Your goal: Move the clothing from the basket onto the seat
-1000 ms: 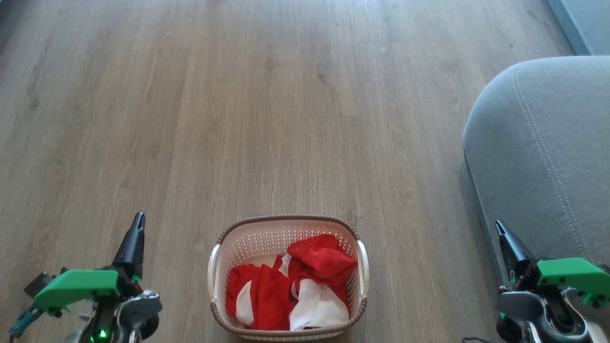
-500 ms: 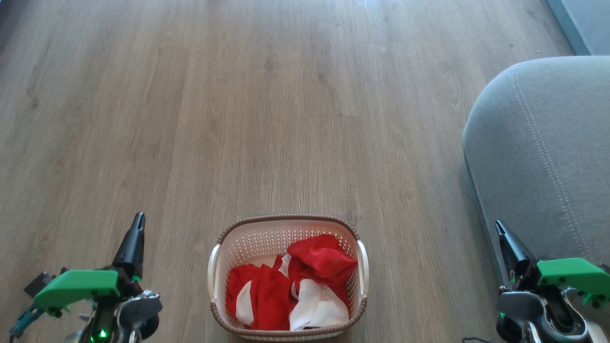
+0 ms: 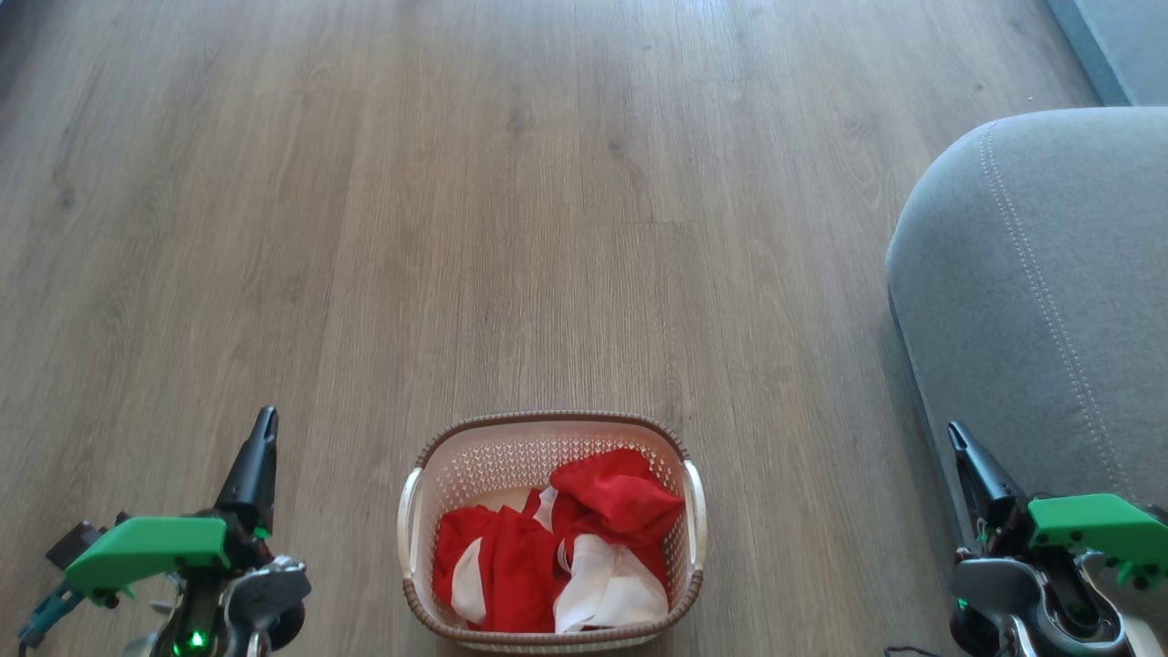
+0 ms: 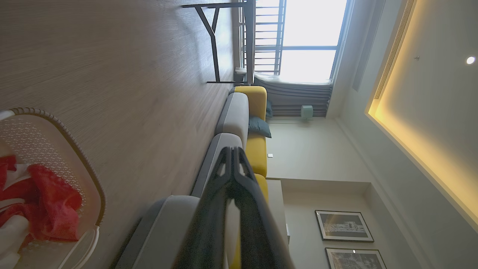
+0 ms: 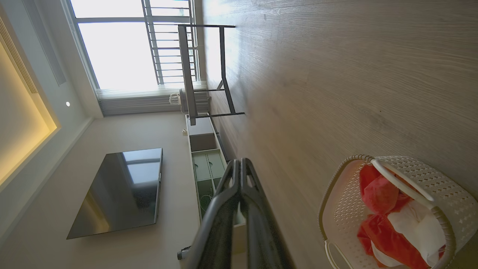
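**Operator:** Where is the clothing?

**Spotter:** You have the clothing (image 3: 557, 557), red with white panels, heaped inside the basket (image 3: 547, 422). It is piled higher toward the right side. All the clothing you can see lies within the brown rim.

**Operator:** And the basket itself?

**Spotter:** It stands on the wooden floor (image 3: 547, 182), at the bottom middle of your head view.

**Operator:** The seat?

**Spotter:** The seat (image 3: 1031, 301) is on your right, grey with a line of pale stitching. It is apart from the basket, with a strip of floor between them.

**Operator:** My 2 end effectors?

**Spotter:** Your left end effector (image 3: 265, 422) hangs above the floor to the left of the basket, apart from it and pointing up the view. In your left wrist view its 2 fingers (image 4: 246, 186) are pressed together, tip to tip. Your right end effector (image 3: 954, 431) is at the lower right, near the seat's edge. In your right wrist view its fingers (image 5: 255, 201) are pressed together as well, and the basket sits at that view's lower right.
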Controlling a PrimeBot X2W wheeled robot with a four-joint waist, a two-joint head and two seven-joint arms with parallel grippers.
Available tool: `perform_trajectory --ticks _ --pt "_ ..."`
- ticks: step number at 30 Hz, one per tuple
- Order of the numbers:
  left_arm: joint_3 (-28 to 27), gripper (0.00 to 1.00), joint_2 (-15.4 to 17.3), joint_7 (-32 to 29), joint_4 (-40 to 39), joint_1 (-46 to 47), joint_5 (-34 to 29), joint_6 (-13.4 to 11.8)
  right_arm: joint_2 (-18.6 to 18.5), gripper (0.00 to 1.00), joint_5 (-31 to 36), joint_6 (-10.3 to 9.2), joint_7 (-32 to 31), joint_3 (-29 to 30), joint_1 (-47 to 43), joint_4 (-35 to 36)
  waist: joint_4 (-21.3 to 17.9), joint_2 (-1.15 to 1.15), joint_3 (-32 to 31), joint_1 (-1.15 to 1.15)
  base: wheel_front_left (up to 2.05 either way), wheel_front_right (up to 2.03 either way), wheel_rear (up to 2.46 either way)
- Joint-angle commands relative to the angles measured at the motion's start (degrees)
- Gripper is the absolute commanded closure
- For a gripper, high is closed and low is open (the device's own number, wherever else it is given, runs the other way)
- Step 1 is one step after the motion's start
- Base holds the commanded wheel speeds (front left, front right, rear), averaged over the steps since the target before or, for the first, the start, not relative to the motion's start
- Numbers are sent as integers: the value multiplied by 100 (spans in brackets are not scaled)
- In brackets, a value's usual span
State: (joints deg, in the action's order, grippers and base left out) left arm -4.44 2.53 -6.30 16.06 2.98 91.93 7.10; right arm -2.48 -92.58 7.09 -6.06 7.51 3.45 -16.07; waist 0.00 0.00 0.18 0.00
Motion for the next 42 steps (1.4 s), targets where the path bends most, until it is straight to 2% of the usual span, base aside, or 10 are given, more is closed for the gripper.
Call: perform_trajectory --ticks 1,9,10,14,28,42 --pt "-205 100 34 -17 -203 320 26 39 -40 100 40 40 -42 -100 273 204 0 0 0 0 0 0 0" --pt "-205 100 34 -17 -203 320 26 39 -40 100 40 40 -42 -100 273 204 0 0 0 0 0 0 0" --pt "3 0 0 1 25 -4 -1 -4 2 0 -1 0 3 -3 0 -20 0 0 0 0 0 0 0" --pt "20 0 -19 5 345 -199 -3 -5 35 0 1 -1 13 -37 -155 -337 0 0 3 0 0 0 0" --pt "154 0 71 244 416 109 -235 0 -73 0 226 4 235 -266 152 -358 -6 0 21 0 0 0 0" --pt "234 0 160 469 448 363 -1067 4 -239 0 939 8 471 -584 467 -416 -11 0 37 0 0 0 0"
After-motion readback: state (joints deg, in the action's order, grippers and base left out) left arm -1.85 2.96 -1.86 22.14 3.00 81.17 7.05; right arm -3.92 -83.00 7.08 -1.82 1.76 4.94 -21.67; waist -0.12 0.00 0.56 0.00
